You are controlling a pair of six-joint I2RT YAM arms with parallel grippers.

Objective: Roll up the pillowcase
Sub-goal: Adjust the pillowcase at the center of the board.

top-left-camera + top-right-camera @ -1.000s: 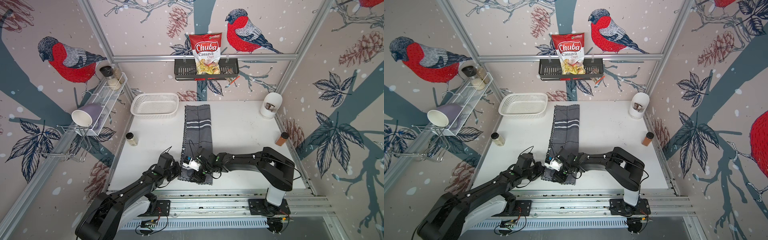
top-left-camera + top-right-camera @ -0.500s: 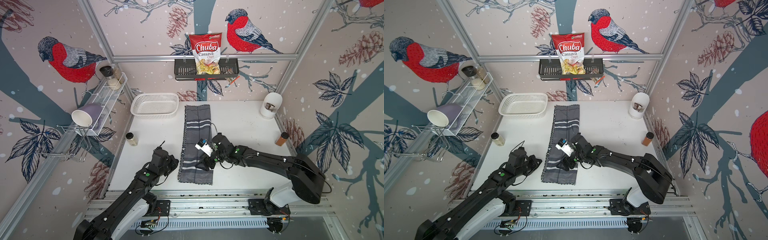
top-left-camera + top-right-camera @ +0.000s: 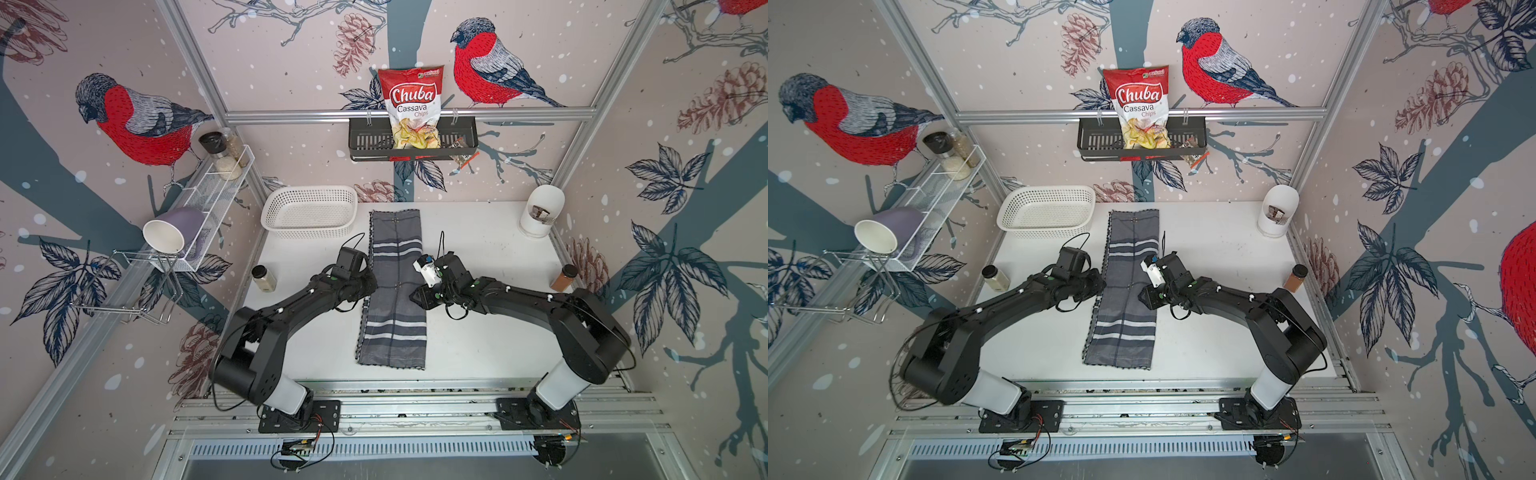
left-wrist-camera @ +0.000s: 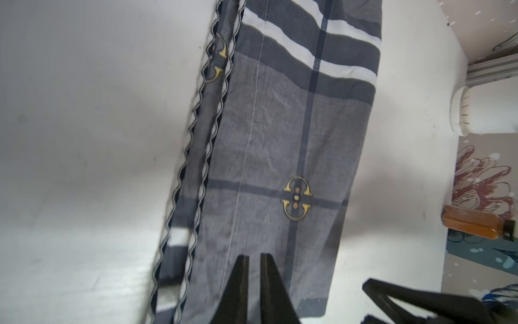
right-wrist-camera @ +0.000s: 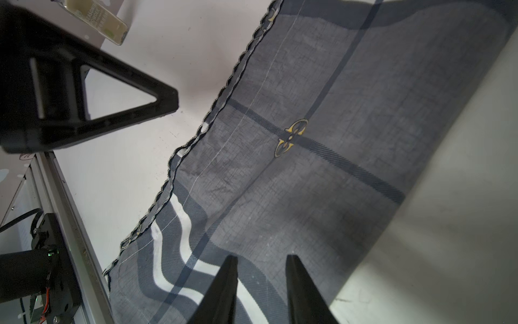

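The left hand (image 4: pixel 253 259) is showing a narrow slit, the right hand (image 5: pixel 262 259) a wider gap — both gripping nothing. Between them the pillowcase (image 3: pixel 395 291), soft wavy-edged grey plaid, is lying flat along the white desk (image 3: pixel 478 249).

Basket (image 3: pixel 309 212) and jar (image 3: pixel 264 277) crowd table's (image 3: pixel 478 332) left side.

arms (image 3: pixel 291 307): black | bases: white | cables: black, looped | mounts: screwed
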